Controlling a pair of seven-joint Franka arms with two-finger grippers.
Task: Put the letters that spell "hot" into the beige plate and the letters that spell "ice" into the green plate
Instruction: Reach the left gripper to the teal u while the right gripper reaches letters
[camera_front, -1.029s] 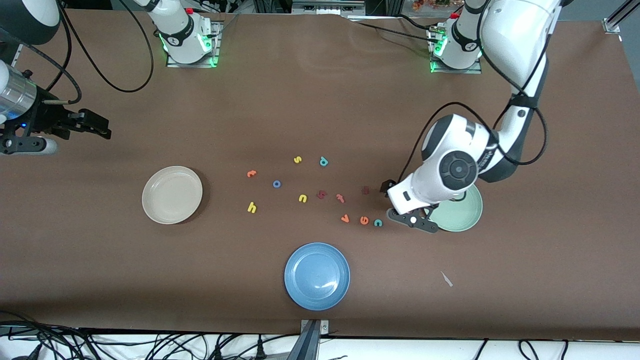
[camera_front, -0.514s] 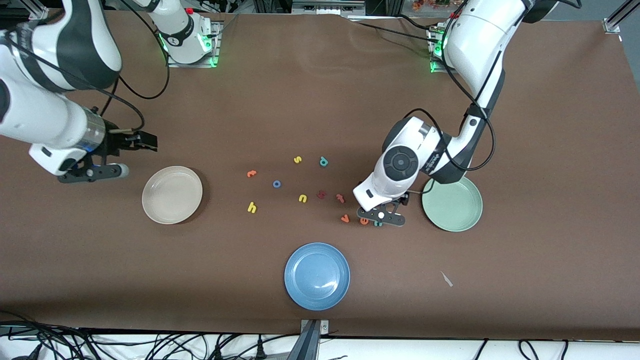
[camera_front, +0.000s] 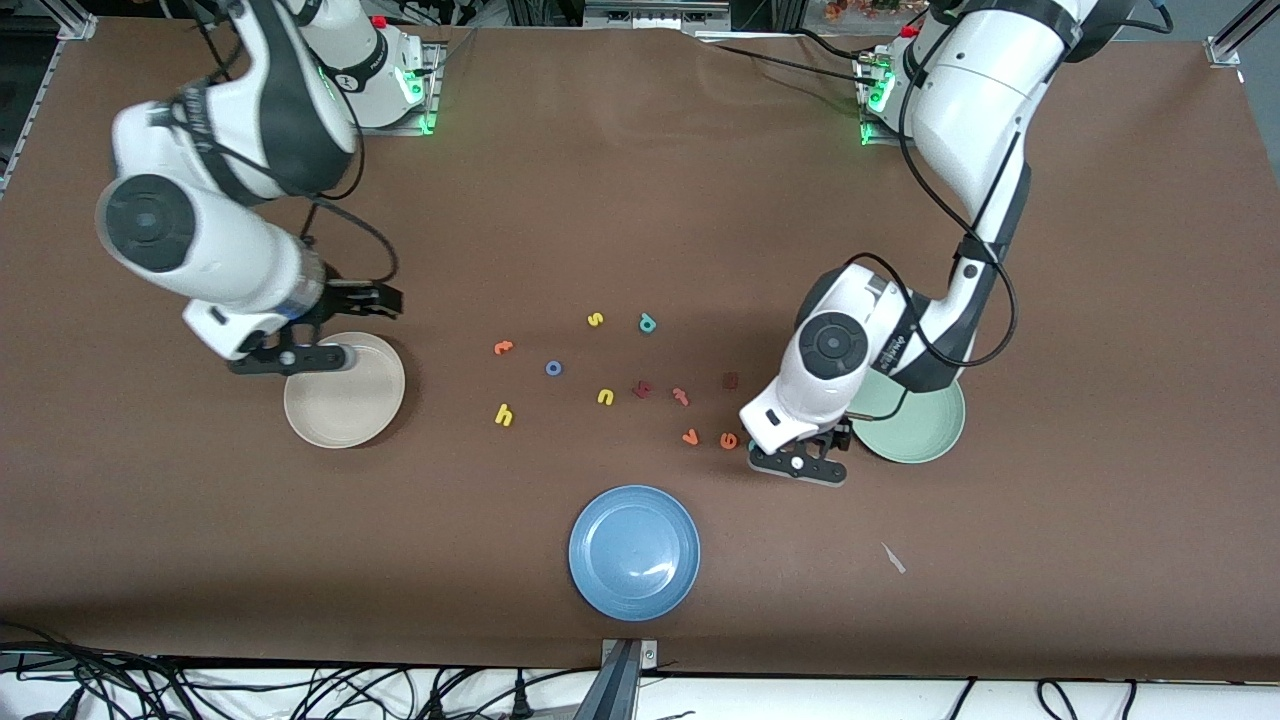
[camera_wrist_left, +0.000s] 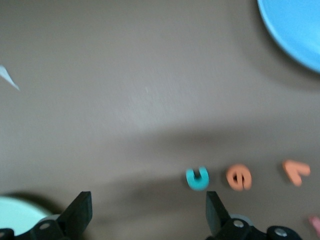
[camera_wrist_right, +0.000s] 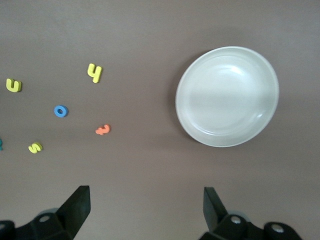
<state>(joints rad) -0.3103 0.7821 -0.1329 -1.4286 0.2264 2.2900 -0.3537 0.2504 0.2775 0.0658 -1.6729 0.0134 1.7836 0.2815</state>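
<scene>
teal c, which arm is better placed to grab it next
Left. The left gripper hangs open right beside the teal c, close to the green plate. The right gripper, also open, is over the beige plate at the right arm's end.

Beige plate; mint-green plate; blue plate; brown table; teal "c".

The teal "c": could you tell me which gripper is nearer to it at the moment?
Left. The left gripper hangs open right over the teal "c"; the right gripper, also open, is at the beige plate toward the right arm's end.
</scene>
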